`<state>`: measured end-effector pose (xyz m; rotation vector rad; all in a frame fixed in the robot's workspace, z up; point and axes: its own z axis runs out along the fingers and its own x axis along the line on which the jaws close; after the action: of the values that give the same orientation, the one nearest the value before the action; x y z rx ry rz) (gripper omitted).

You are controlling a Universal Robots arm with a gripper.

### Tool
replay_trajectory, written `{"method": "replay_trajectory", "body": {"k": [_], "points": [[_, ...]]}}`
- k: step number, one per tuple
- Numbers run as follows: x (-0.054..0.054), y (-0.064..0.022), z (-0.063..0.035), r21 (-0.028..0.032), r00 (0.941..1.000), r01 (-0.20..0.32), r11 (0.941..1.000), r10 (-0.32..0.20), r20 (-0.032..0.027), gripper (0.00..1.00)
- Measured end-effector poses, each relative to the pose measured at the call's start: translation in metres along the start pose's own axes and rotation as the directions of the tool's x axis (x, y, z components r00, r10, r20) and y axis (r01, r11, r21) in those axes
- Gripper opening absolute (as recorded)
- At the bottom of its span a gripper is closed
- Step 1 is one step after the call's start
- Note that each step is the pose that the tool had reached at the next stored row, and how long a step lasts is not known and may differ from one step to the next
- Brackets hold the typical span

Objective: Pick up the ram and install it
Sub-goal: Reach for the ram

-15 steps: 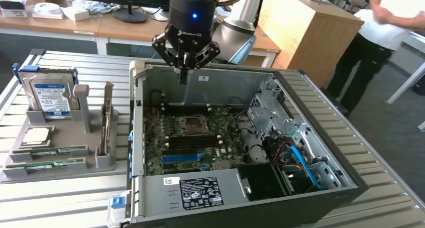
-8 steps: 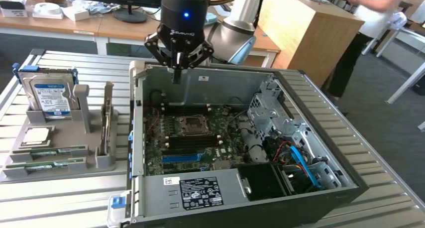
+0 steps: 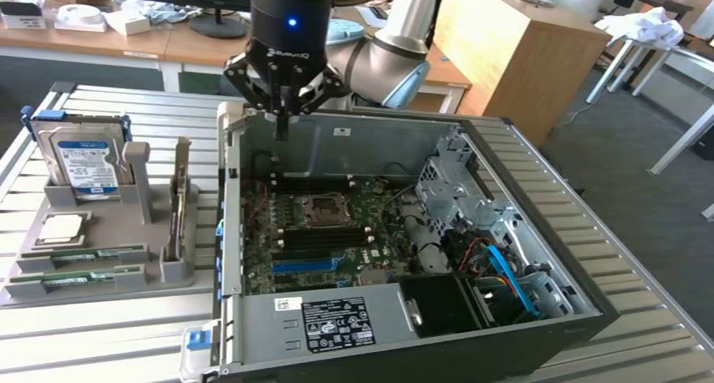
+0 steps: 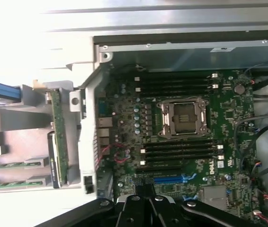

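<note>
Green, thin ram (image 3: 80,253) with dark chips lies flat in the grey holder (image 3: 179,270), at the exterior view's left of the case (image 3: 369,140). The pincer (image 3: 281,125), pressed together, hangs above the case's board.

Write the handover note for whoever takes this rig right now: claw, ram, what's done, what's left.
Claw: shut, nothing seen in it, hanging over the board in the open computer case.
Ram: green sticks lie flat in the grey holder beside the case, on the exterior view's left; an upright card stands there too.
Done: nothing that shows; the black slots on the board hold no green stick.
Left: both the pick-up and the install.
</note>
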<state>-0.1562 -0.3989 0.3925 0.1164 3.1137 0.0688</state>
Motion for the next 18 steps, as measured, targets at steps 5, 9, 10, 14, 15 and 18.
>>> {"method": "replay_trajectory", "body": {"k": [5,9,10,14,15,18], "points": [[0.013,-0.0009,0.0002,0.0000,1.0000,0.000,1.0000,0.000,0.0001,0.10],[0.023,-0.0016,0.0005,-0.0001,1.0000,0.000,1.0000,0.000,0.0001,0.10],[0.027,-0.0019,0.0006,-0.0001,1.0000,0.000,1.0000,0.000,0.0001,0.10],[0.038,-0.0027,0.0007,0.0000,1.0000,0.000,1.0000,0.000,0.0001,0.10],[0.041,-0.0029,0.0007,0.0000,1.0000,0.000,1.0000,0.000,0.0000,0.10],[0.050,-0.0037,0.0010,-0.0001,1.0000,0.000,1.0000,0.000,0.0001,0.10]]}}
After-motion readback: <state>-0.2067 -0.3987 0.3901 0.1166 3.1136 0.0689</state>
